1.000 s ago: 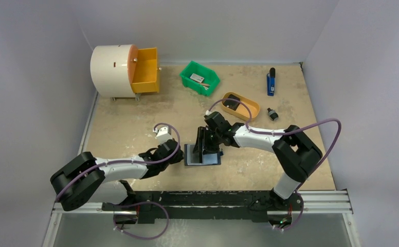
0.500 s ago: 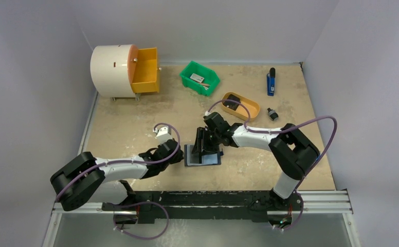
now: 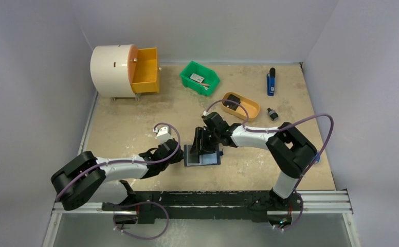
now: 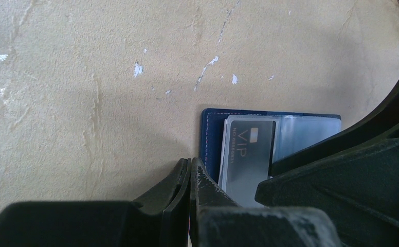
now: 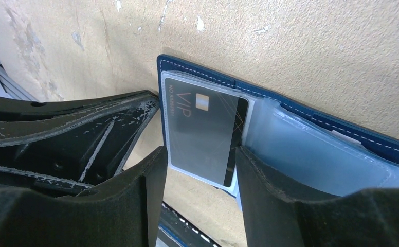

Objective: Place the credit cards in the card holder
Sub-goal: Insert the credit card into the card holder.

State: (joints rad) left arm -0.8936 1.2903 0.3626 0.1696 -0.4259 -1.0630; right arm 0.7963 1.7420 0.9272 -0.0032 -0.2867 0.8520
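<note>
- Card holder [image 3: 202,157] lies open on the worktop [image 3: 135,123] between the arms.
- Left fingers [image 4: 177,180], pressed together, sit at its edge, likely steadying it.
- Right fingers [image 5: 141,180] are parted over the VIP card [image 5: 202,128] in its sleeve.

Card holder open flat, one card in it

Navy card holder [image 3: 202,157] sits just below centre of the top view, unfolded and lying flat, inside face up, light stitching along its edge. Clear sleeves [image 5: 310,149] cover the inside. Dark grey card [image 5: 202,128] marked "VIP", with a small chip, lies in the sleeve at the holder's left end; the right sleeve looks empty.
</note>
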